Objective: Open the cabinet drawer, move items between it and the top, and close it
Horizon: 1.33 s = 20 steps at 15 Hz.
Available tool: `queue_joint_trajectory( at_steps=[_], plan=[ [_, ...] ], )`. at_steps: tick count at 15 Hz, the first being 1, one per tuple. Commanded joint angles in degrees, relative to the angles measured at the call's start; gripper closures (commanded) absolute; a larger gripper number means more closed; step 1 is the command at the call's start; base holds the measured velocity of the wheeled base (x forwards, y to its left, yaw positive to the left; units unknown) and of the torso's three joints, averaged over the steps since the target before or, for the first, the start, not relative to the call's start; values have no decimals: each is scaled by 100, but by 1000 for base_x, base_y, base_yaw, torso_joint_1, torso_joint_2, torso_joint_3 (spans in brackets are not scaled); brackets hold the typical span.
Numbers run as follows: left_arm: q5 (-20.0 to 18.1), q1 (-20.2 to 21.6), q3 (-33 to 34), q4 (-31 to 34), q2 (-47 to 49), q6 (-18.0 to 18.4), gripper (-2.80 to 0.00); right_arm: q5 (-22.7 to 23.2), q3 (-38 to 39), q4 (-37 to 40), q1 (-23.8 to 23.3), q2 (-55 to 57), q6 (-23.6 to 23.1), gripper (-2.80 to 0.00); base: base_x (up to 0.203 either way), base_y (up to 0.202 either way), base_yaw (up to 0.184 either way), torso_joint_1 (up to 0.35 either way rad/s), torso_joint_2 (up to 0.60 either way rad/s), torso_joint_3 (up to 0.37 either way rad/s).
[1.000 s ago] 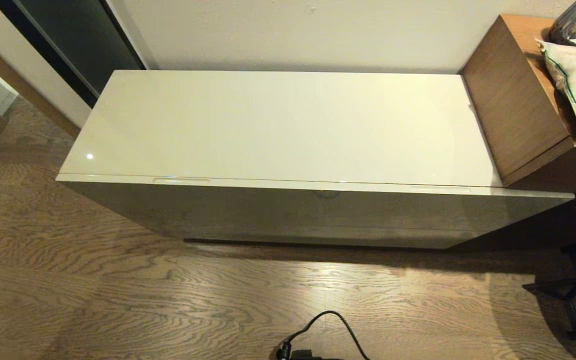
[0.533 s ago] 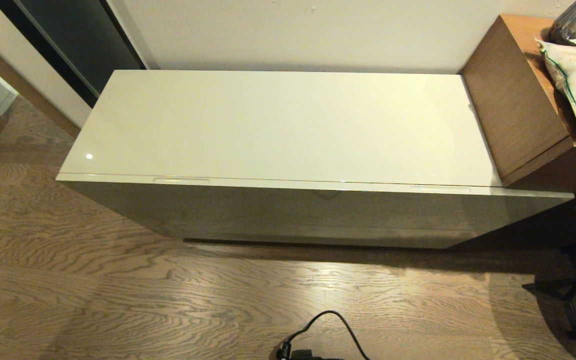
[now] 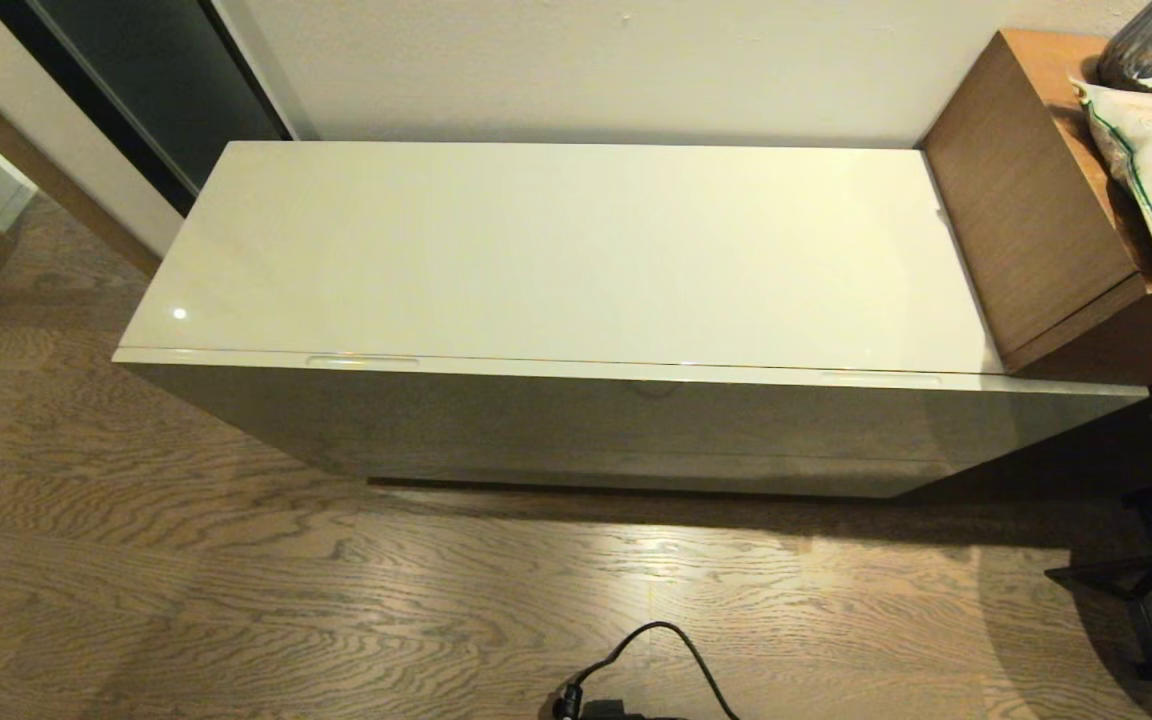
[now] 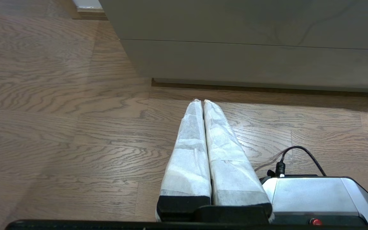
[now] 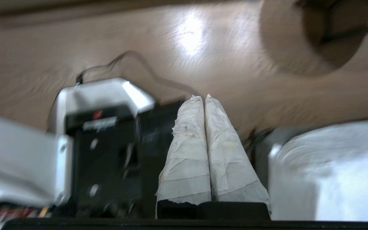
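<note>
Cabinet drawer shut, both grippers low over the floor with fingers pressed together.

The cabinet drawer (image 3: 626, 425) sits flush under the front edge of the top (image 3: 556, 250), its two handle slots near the left and right front corners. The brown desk (image 3: 1036, 200) butts against the top's right edge. The left gripper (image 4: 202, 103) hangs above the wooden floor (image 3: 286, 600) in front of the cabinet, jaws closed on nothing; the right gripper (image 5: 204, 98) hangs beside the robot's base (image 5: 101, 105), likewise closed and empty.
</note>
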Motion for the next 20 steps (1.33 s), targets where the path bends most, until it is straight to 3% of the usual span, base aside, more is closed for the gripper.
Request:
queue_joint_trajectory(
  at_steps=[1, 6, 8, 10, 11, 13, 15, 20],
  plan=[
    [1, -2, 0, 2, 0, 2, 0, 266, 10, 65, 1, 31, 125, 0, 0, 0, 0, 0, 0, 0],
    [1, -2, 0, 2, 0, 2, 0, 708, -394, 67, -259, 11, 86, 0, 0, 0, 0, 0, 0, 0],
    [1, -2, 0, 2, 0, 2, 0, 926, -166, 67, -412, -304, -328, 0, 0, 0, 0, 0, 0, 0],
    [1, -2, 0, 2, 0, 2, 0, 879, 645, -113, -516, -703, -823, 0, 0, 0, 0, 0, 0, 0],
    [1, 7, 0, 2, 0, 2, 0, 822, 994, -524, -538, -966, -950, 0, 0, 0, 0, 0, 0, 0],
    [1, -2, 0, 2, 0, 2, 0, 692, 1841, -2237, -558, -1444, -1161, 0, 0, 0, 0, 0, 0, 0],
    [1, -2, 0, 2, 0, 2, 0, 579, 2428, -3432, -568, -1575, -1013, 0, 0, 0, 0, 0, 0, 0],
    [1, -2, 0, 2, 0, 2, 0, 544, 2526, -3619, -570, -1607, -805, 0, 0, 0, 0, 0, 0, 0]
  ],
)
